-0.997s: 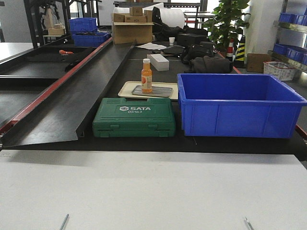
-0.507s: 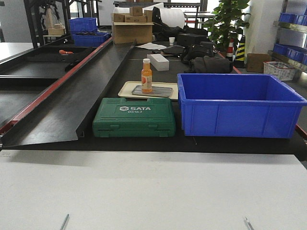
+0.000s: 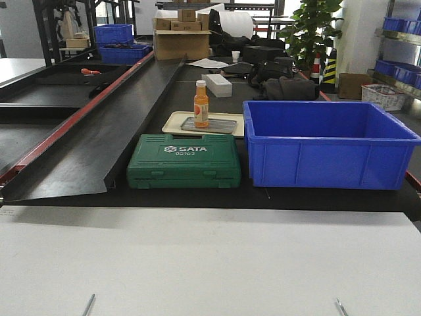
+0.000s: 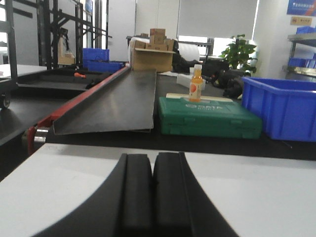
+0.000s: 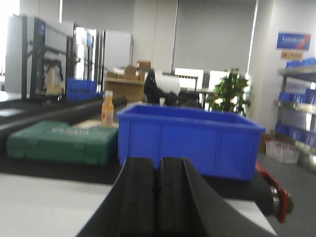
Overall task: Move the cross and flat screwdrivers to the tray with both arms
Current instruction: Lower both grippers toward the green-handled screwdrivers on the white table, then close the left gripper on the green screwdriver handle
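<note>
The left gripper (image 4: 153,165) and right gripper (image 5: 157,170) are hovering over the white tabletop (image 3: 210,263).
Both are clenching on nothing; past the tabletop's far edge, the tray (image 3: 172,120) is sitting behind the SATA case (image 3: 184,162), beside the blue bin (image 3: 329,161).

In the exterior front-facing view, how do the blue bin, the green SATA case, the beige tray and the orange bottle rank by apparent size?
1. blue bin
2. green SATA case
3. beige tray, which lies farther back, so its true size is unsure
4. orange bottle
</note>
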Robot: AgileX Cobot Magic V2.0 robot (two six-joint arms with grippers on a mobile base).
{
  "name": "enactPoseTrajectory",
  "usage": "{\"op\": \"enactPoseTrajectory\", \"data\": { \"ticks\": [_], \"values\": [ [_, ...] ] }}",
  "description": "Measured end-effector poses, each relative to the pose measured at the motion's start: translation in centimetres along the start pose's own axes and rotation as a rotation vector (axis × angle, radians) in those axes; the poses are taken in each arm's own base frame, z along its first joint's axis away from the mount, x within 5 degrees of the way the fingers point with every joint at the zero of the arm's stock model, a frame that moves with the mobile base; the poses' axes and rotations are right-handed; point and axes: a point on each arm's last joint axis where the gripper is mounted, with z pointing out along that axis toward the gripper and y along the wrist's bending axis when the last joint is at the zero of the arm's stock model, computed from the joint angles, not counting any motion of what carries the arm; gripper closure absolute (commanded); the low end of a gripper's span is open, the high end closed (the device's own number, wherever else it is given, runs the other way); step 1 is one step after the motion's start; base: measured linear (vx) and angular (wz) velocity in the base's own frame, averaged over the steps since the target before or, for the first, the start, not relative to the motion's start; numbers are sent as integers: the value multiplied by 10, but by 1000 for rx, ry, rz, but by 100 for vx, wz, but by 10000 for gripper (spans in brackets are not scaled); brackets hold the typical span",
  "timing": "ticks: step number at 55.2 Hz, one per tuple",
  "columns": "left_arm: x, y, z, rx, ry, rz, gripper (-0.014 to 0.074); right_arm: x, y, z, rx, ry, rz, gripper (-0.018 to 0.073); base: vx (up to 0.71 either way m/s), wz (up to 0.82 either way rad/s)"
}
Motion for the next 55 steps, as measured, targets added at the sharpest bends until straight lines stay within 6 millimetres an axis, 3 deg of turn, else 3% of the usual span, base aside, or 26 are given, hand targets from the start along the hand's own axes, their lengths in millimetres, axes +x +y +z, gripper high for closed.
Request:
{"op": "enactPoseTrajectory", "data": {
  "ticks": [5,15,23,30,40,47,55],
  "values": [
    [-14,-2,-1,5,-43,0,589,-8,-1,0,6,-38,27,567,0,0],
    [-72,-8,-9,23,-224,0,540,-49,-4,9,2,5,78,561,0,0],
    [-95,-11,2,22,-168,0,453,-72,-5,27,-5,68,83,536,0,0],
    [-93,-12,24,11,-12,1,325,-65,-4,48,-12,206,84,483,0,0],
    [-69,-10,54,-10,227,1,162,-32,-1,72,-26,473,90,319,0,0],
    [-54,-8,70,-23,346,0,131,-14,0,84,-30,594,91,199,0,0],
    [-40,-7,84,-36,451,-4,131,3,2,93,-31,696,96,169,0,0]
  ]
}}
